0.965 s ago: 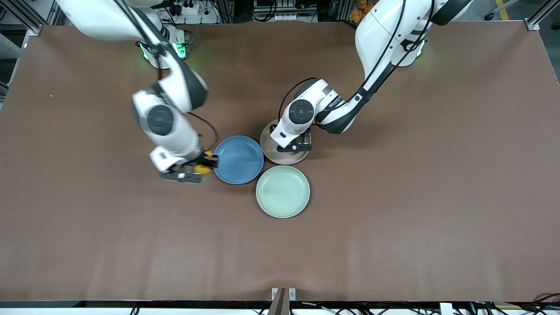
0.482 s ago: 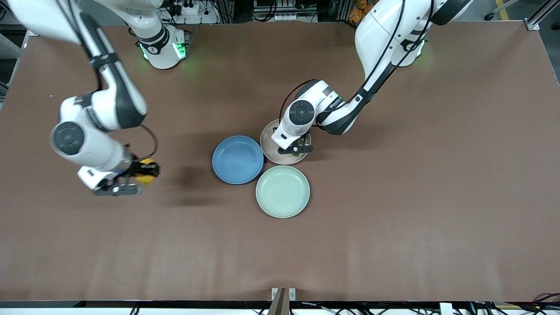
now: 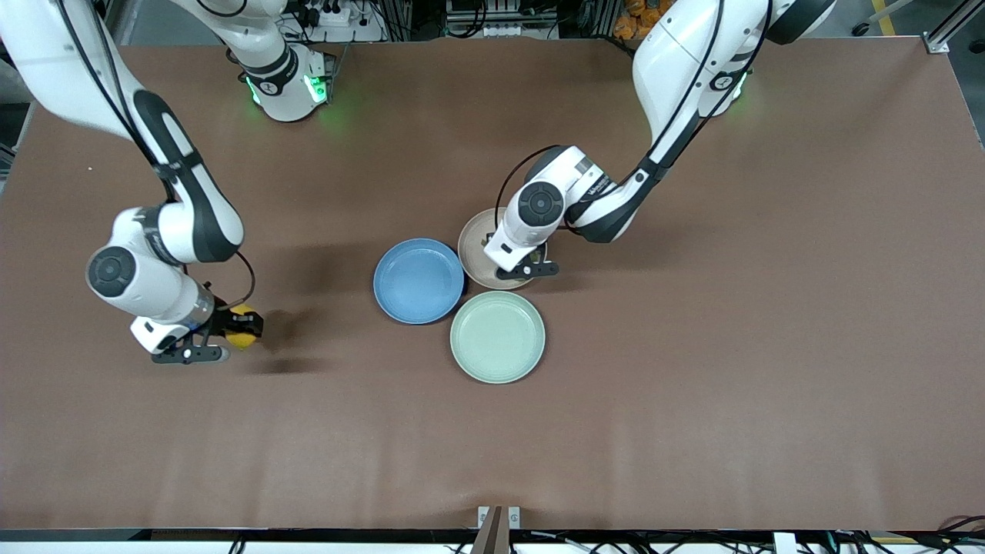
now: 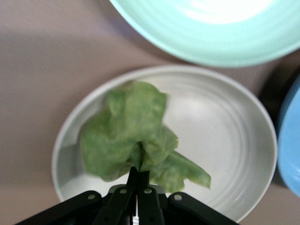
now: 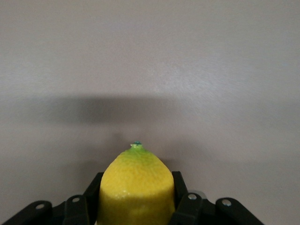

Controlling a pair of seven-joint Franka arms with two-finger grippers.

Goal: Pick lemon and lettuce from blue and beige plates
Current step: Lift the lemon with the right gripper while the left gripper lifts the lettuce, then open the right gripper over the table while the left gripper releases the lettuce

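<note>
From my seat, the right tool is clamped around the lemon over bare bench toward the right arm's end, well apart from the blue plate. My left tool is pinched shut on the lettuce, held just above the beige plate. A mint-green plate sits beside both, nearer the front camera.

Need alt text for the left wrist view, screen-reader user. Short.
The left end effector, its black fingers closed, pinches a crumpled green lettuce leaf over a round pale beige plate on the brown table. Edges of a round mint-green plate and a round blue plate show beside the beige one.
</note>
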